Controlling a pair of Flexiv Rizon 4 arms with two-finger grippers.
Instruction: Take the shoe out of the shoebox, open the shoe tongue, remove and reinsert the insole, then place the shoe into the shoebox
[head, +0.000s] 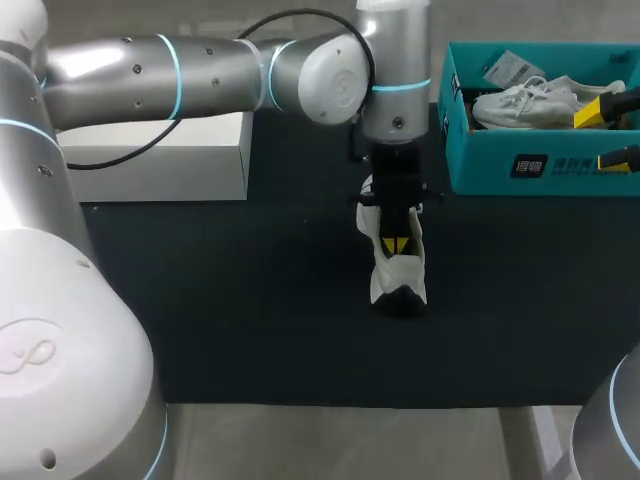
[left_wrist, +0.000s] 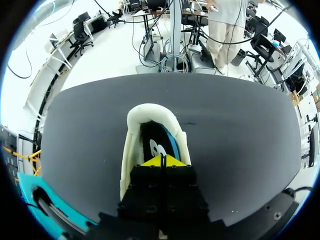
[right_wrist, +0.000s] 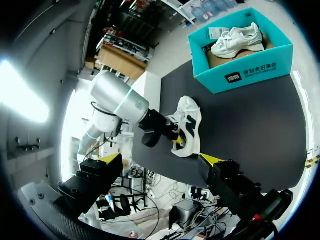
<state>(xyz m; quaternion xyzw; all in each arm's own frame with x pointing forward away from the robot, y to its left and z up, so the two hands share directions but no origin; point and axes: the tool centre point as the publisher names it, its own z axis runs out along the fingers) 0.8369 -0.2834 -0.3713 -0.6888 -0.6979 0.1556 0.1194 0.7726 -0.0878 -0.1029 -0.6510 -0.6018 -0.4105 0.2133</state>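
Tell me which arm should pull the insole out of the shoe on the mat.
Left. The left gripper has its tips down inside the shoe, right over the insole. The right gripper hangs open off at the shoebox, well clear of the shoe.

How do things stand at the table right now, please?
Left gripper shut, tips inside white sneaker on black mat. Right gripper open, at teal cardboard shoebox, second white sneaker inside. Nothing in the way.
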